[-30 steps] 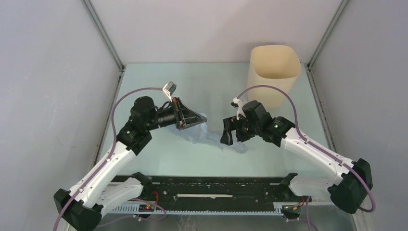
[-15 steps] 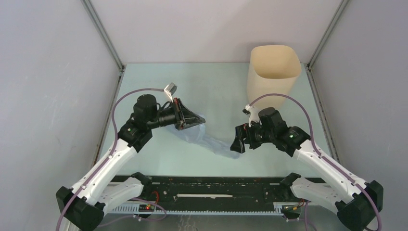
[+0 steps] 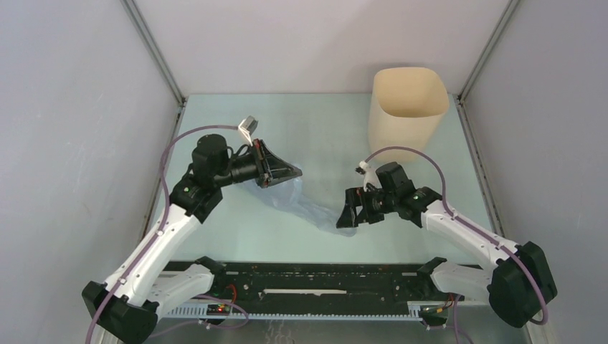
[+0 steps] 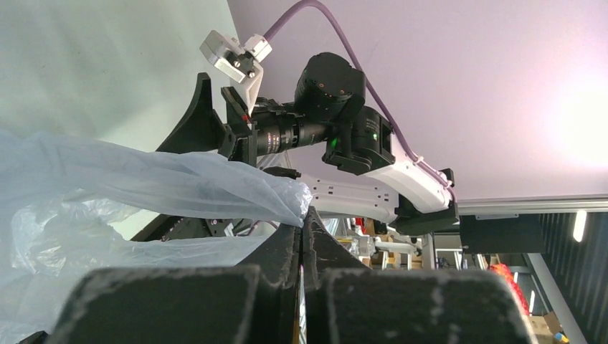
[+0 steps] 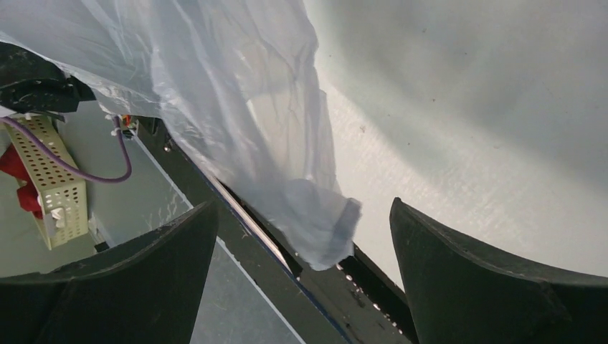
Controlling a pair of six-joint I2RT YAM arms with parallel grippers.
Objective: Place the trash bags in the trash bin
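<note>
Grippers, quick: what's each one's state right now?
Left gripper: shut on the thin, translucent pale-blue plastic bag.
Right gripper: open, holding nothing.

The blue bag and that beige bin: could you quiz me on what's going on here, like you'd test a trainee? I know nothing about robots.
1. True or false: the trash bag already lies inside the trash bin.
2. Fill in the blank: the jaws of the right gripper stand ____.
3. What does the left gripper pinch? A. the trash bag. B. the bin's rim. C. a purple cable.

Key: 1 false, the bag is outside the bin, between the two arms. 2 open. 3 A.
</note>
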